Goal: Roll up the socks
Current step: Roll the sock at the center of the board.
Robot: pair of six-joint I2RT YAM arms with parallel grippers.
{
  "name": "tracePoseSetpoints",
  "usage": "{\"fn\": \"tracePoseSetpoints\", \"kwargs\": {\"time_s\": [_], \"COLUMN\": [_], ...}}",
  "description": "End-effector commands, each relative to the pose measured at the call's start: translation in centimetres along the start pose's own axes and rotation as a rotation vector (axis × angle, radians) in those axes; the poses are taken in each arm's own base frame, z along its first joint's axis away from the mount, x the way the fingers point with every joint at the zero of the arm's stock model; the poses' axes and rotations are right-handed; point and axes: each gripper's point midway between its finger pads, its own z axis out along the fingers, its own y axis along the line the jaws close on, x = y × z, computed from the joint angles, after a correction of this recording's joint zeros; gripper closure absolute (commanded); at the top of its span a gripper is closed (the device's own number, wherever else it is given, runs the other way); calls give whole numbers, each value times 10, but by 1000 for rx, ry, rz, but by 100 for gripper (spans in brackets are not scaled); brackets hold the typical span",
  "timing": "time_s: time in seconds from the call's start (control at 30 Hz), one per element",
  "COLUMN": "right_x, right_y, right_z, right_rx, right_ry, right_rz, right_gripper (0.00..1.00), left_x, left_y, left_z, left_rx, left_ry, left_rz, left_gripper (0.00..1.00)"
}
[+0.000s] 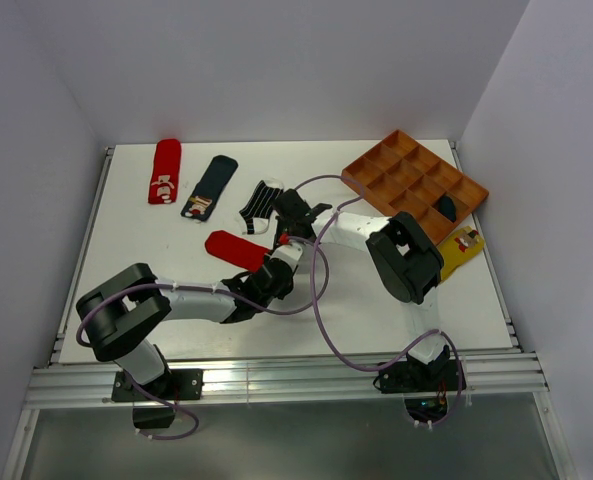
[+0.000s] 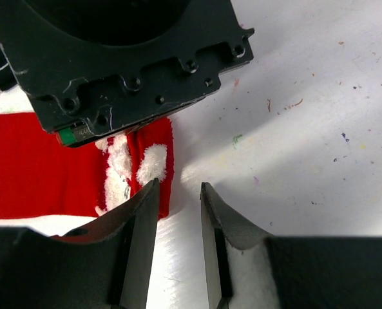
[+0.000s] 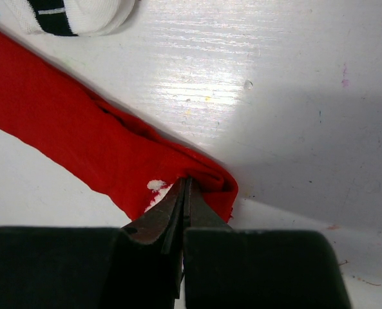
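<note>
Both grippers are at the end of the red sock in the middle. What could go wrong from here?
1. The right gripper is shut on only the folded tip of the red sock; that thin bite may slip once rolling starts.
2. The left gripper is open with barely the sock's edge between its fingers, so closing may miss the fabric.
3. The grippers sit very close together and could collide.

three socks in a row back left, centre sock before them, tray back right (sock inside)
</note>
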Motion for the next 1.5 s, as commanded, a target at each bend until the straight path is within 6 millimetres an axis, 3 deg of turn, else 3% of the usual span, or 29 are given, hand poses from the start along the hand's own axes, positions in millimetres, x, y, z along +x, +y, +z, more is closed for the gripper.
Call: {"fn": "tracePoseSetpoints", "kwargs": {"time_s": [0.0,0.33,0.67,1.2,1.3,1.47], "right_x": [24,26,27,26,26,26], "right_y": [-31,-31,-31,-29,-28,-29], "right_z": [19,21,21,19,19,16], "right_rx": [102,97,95,80,75,64], "right_ry": [65,73,77,80,79,74], "right_rz": [-1,-2,-5,-2,0,2], "right_gripper": [100,100,100,100,100,100], "left_x": [-9,0,9,55,70,85], "left_y": [5,22,26,41,43,42], "left_z": [4,8,14,14,14,17], "left_rx": [-29,-101,-129,-263,-296,-319], "left_ry": [-6,28,73,298,359,420], "left_rz": [-41,-49,-54,-54,-55,-63], "left_gripper": [62,61,58,56,62,83]}}
